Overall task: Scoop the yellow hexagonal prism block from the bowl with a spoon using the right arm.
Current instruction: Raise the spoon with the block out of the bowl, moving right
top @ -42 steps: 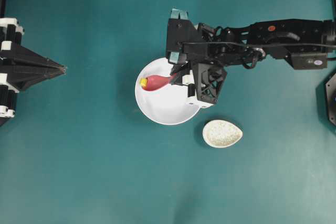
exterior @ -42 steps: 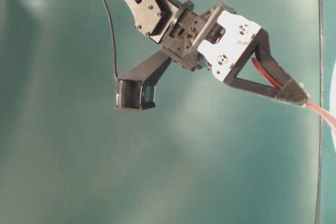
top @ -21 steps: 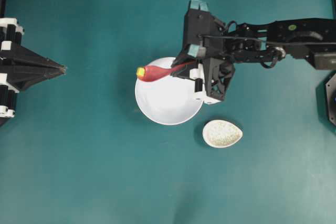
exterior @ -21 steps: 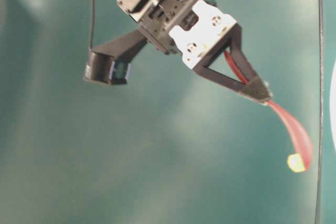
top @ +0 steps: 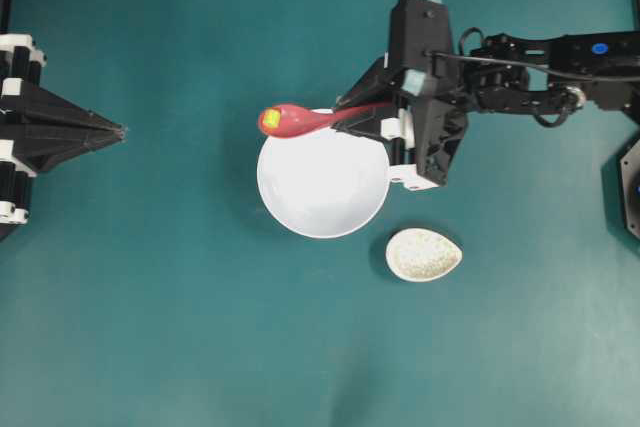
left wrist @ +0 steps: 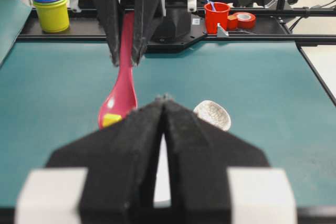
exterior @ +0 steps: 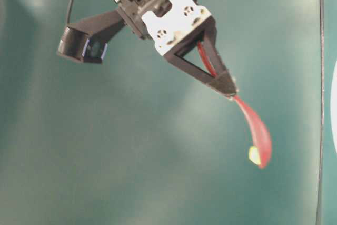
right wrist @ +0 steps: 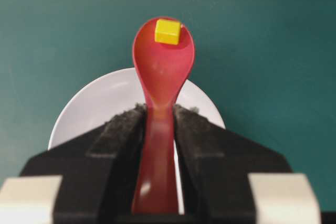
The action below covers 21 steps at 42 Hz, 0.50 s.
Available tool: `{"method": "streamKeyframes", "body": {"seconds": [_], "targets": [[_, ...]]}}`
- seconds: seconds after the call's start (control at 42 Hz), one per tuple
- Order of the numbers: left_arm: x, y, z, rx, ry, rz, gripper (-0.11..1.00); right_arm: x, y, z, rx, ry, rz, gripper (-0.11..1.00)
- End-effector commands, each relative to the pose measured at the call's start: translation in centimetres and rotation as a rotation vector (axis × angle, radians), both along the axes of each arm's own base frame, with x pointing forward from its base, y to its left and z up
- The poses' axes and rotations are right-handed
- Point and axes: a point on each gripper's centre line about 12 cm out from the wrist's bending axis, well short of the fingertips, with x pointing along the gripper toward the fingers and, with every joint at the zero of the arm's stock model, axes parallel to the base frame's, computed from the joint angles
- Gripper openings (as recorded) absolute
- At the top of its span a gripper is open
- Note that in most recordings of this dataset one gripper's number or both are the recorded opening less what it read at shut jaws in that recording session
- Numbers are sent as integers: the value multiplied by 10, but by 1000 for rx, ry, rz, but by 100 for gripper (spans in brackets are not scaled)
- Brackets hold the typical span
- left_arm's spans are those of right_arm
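Observation:
The yellow hexagonal prism block point(top: 270, 119) lies at the far tip of the pinkish-red spoon point(top: 300, 121), whose scoop hangs over the far-left rim of the white bowl point(top: 322, 187). My right gripper point(top: 352, 117) is shut on the spoon's handle, raised above the bowl. From the right wrist, the block point(right wrist: 168, 31) sits in the spoon point(right wrist: 163, 72) held between the jaws, with the bowl point(right wrist: 100, 108) below. In the table-level view the spoon point(exterior: 255, 133) slopes down from the gripper point(exterior: 227, 88) with the block point(exterior: 254, 155) near its tip. At the far left my left gripper point(top: 118, 131) is shut and empty.
A small speckled beige egg-shaped dish point(top: 424, 254) sits on the teal table just right of the bowl's near side. At the table's far end, in the left wrist view, stand a yellow cup point(left wrist: 50, 11), a red cup point(left wrist: 216, 17) and a tape roll point(left wrist: 244, 19).
The right gripper has lifted the spoon with the block out of the bowl, drawing up and back to the right. The left arm has not moved.

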Motion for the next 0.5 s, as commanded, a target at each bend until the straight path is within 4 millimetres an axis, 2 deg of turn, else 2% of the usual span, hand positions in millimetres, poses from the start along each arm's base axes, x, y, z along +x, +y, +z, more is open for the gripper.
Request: {"method": "streamKeyframes", "body": {"seconds": [0.0, 0.476], "targets": [[2, 0, 8, 2, -25, 1, 0, -4, 0, 18, -14, -64, -4, 24], [2, 0, 9, 1, -26, 0, 0, -25, 5, 37, -34, -130, 1, 24]]}}
